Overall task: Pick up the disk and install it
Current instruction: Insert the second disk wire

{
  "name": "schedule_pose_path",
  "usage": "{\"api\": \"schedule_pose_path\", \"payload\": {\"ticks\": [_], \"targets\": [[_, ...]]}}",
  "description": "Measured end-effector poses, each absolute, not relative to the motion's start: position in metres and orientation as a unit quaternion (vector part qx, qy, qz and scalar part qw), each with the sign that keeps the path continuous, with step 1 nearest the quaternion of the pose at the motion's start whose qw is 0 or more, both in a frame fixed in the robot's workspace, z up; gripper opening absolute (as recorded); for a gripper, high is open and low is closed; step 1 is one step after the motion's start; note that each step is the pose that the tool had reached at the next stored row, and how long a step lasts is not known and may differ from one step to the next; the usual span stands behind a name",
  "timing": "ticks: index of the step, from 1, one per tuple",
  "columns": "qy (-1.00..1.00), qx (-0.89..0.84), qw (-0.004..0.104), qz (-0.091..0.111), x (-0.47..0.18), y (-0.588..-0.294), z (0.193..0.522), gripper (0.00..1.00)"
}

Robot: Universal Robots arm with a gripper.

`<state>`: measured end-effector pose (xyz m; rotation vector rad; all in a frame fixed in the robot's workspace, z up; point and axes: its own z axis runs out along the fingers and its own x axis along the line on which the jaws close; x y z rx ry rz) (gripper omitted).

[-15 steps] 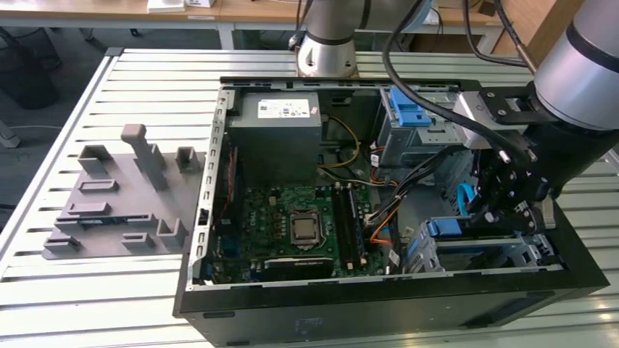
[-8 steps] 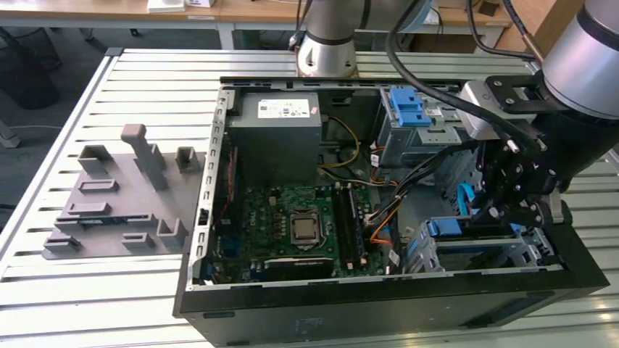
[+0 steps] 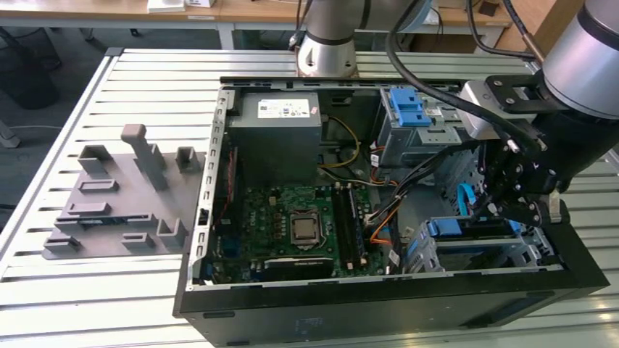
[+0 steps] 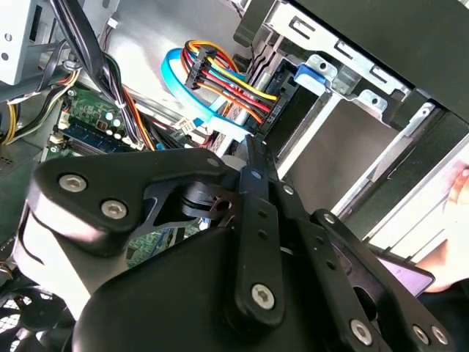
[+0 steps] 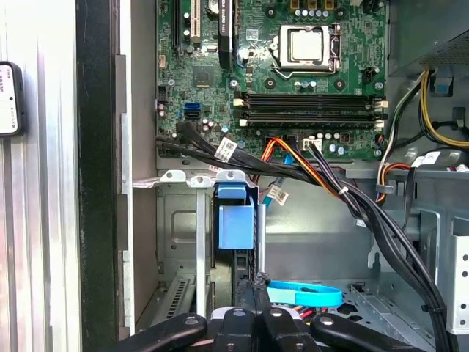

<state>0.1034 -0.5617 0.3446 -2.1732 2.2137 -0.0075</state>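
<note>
Hovering inside the open computer case (image 3: 387, 290), the gripper (image 3: 522, 206) hangs above the lower drive cage (image 3: 483, 250) — its fingers drawn narrow together, nothing between them.

The disk (image 3: 474, 228) sits slotted in that cage, its blue bracket (image 5: 236, 220) showing between metal rails, near the motherboard (image 3: 300, 225); orange and blue cables (image 4: 220, 81) run just beside it — the gripper apart from it.

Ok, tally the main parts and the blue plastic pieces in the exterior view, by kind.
Open computer case: 1
Grey fixture: 1
Power supply: 1
Blue plastic pieces at the drive bays: 2
Total: 5
</note>
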Motion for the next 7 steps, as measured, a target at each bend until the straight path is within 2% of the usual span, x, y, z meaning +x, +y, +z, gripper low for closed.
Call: {"api": "schedule_pose_path", "payload": {"ticks": [7], "targets": [[0.713,-0.700,0.020,-0.002,0.1034,-0.5617,0.3448,0.11]]}}
